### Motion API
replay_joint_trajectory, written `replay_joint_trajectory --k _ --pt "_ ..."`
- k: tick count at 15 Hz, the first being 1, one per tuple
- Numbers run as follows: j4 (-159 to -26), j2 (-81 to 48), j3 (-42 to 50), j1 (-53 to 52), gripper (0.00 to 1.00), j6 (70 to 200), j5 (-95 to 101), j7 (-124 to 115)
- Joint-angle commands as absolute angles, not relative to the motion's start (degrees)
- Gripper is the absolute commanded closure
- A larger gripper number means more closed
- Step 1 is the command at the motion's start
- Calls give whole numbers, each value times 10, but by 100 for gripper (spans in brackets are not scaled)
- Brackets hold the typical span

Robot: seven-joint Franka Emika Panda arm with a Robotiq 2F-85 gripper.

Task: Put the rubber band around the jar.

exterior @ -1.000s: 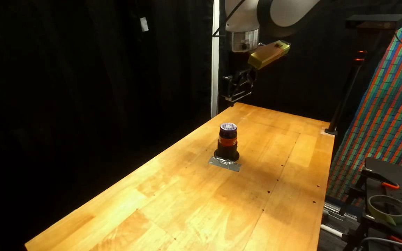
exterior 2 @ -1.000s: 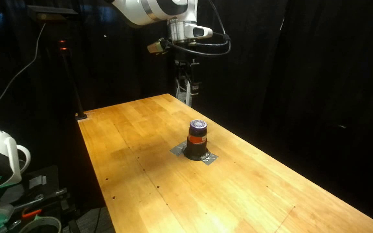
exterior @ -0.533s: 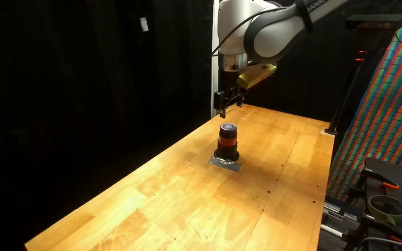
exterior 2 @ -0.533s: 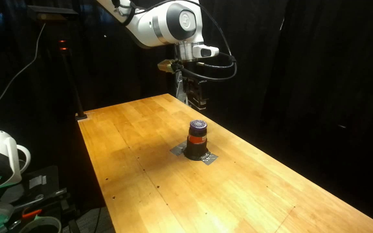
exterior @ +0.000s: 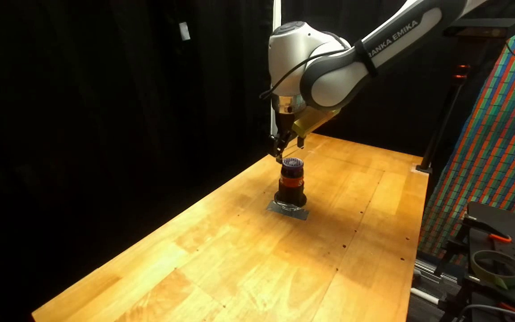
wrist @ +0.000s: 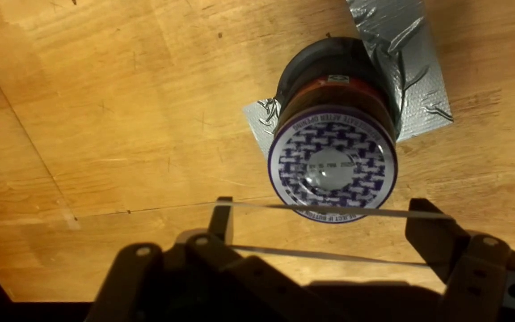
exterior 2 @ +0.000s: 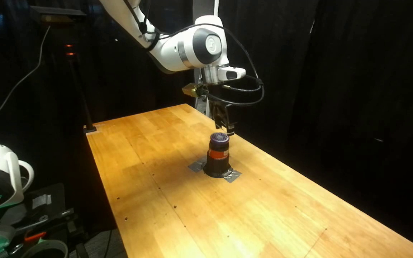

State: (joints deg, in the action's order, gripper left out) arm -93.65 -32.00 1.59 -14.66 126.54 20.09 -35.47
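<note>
The jar (exterior: 292,182) stands upright in a black holder (exterior 2: 216,167) taped to the wooden table (exterior: 239,268). It has a dark body, an orange-red label and a purple-white lid (wrist: 332,156). My gripper (wrist: 329,223) is open, just above and behind the jar in both exterior views (exterior: 290,152) (exterior 2: 224,129). A thin pale rubber band (wrist: 384,212) is stretched around the two spread fingers. Its upper strand crosses in front of the lid's lower edge in the wrist view; its lower strand passes over bare wood there. The band looks apart from the jar.
Silver tape strips (wrist: 418,85) hold the holder down on two sides. A dark post (exterior: 445,112) with a camera (exterior: 481,29) stands at the far table corner. A dark side cart (exterior: 476,219) with a tape roll (exterior: 476,267) stands beside the table. Black curtains hang around.
The arm has come down towards the jar, the gripper moving from high behind it to just above lid height. The fingers stay spread with the band. The jar has not moved.
</note>
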Motion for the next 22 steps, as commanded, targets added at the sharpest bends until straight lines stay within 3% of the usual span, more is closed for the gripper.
replay_joint_trajectory --k 1,22 --pt "-906 -354 37 -159 0 1269 210 -367" --pt "-897 -400 69 -165 0 1303 203 -417"
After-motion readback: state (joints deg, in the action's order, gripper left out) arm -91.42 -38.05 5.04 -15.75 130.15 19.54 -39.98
